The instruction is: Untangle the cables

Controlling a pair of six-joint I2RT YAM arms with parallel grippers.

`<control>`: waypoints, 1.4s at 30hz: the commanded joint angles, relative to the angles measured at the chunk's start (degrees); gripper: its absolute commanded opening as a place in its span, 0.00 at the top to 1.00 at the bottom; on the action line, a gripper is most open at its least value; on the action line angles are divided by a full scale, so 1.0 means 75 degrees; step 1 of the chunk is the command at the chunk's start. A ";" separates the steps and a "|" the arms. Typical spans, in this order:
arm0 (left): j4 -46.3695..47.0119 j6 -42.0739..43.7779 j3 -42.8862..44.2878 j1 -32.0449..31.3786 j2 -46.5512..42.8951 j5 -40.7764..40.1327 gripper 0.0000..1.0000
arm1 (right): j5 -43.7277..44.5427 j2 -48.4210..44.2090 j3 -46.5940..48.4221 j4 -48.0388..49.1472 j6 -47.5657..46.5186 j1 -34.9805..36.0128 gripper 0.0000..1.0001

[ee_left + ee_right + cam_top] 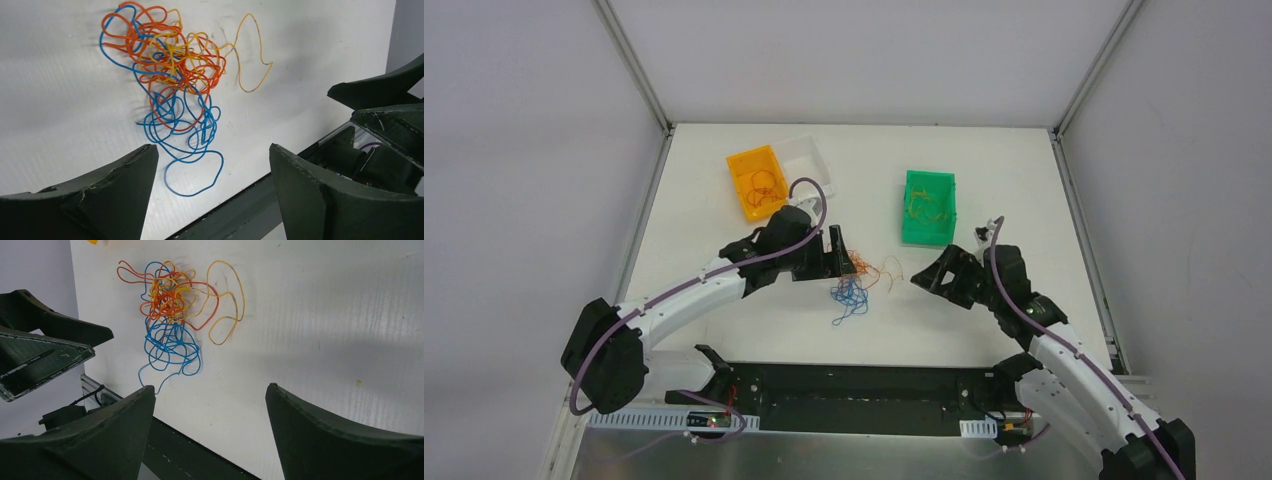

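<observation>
A tangle of thin blue, orange-red and yellow cables [856,282] lies on the white table between the two arms. In the left wrist view the tangle [172,85] has orange and yellow strands on top, blue loops below and one yellow loop out to the right. It also shows in the right wrist view [172,315]. My left gripper [839,250] is open and empty, just left of the tangle and above it [212,150]. My right gripper [921,280] is open and empty, to the right of the tangle [210,390].
An orange bin [758,181] with a few orange strands stands at the back left, beside a clear tray [812,156]. A green bin [928,205] with yellow strands stands at the back right. A black rail [854,395] runs along the table's near edge.
</observation>
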 commanded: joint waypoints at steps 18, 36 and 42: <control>-0.2346 0.1064 -0.0369 0.0102 -0.1232 -0.0447 0.06 | 0.1163 0.2597 0.1627 0.0570 -0.0562 0.1892 0.21; -0.0731 0.0654 -0.0304 -0.0702 0.0550 0.0403 0.17 | 0.1247 0.6326 0.4076 0.0600 -0.0835 0.2428 0.22; 0.0038 0.0272 -0.0654 -0.0875 0.1026 0.0573 0.26 | 0.1083 0.6997 0.4179 0.0959 -0.0565 0.2430 0.22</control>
